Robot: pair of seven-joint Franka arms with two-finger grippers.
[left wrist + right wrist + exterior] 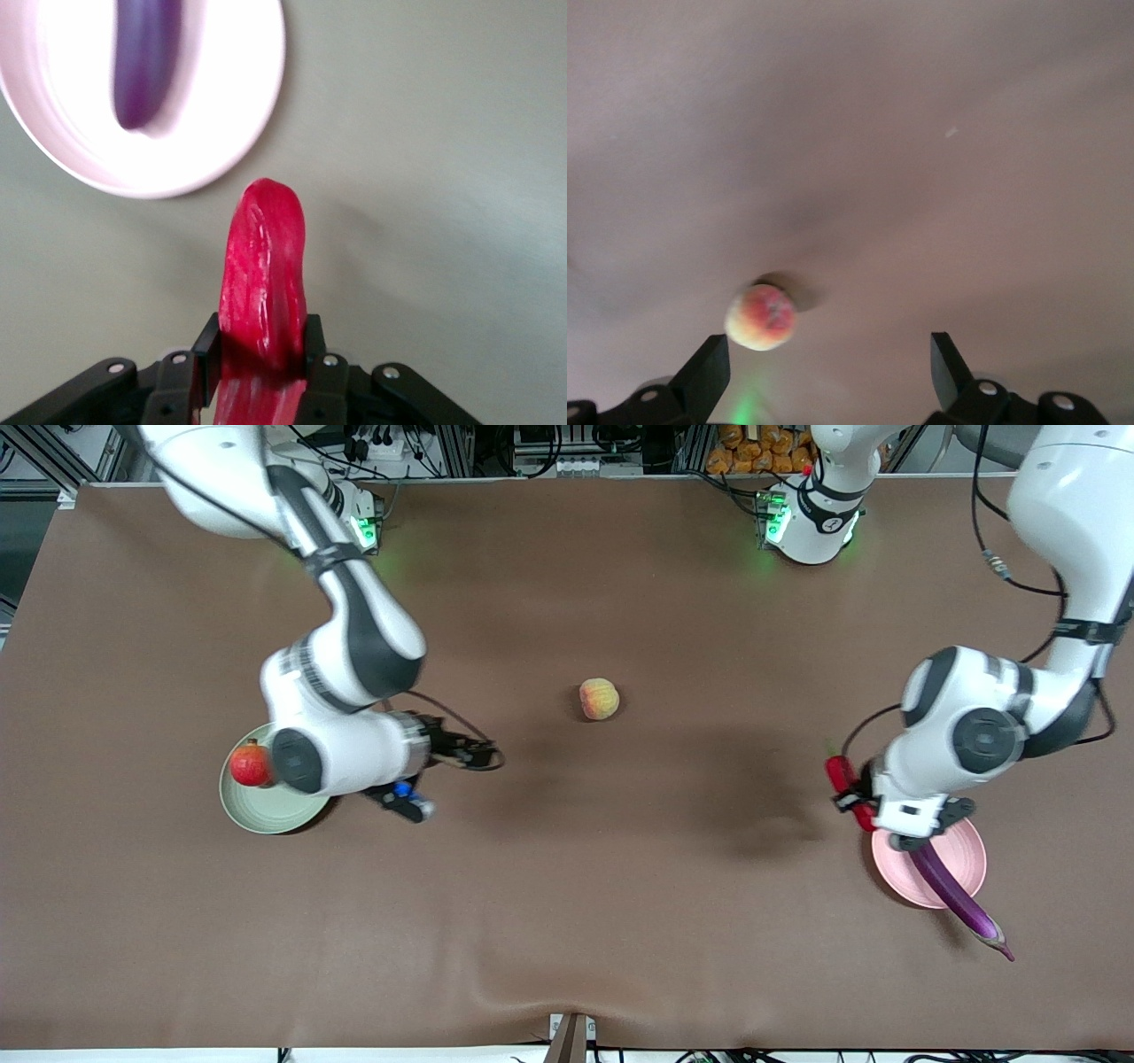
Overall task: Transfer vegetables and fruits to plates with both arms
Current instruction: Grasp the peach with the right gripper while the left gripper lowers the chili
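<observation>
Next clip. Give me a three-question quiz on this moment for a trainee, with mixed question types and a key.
1. True or false: the left gripper is shut on the red chili pepper.
2. Multiple choice: where is the eggplant? A) bare table mid-way between the arms B) lying across the pink plate, one end past its rim C) on the green plate
3. Fill in: the right gripper is open over bare table, and the fruit not yet on a plate is the ____; the pomegranate sits on the green plate.

Key: 1 true; 2 B; 3 peach.
</observation>
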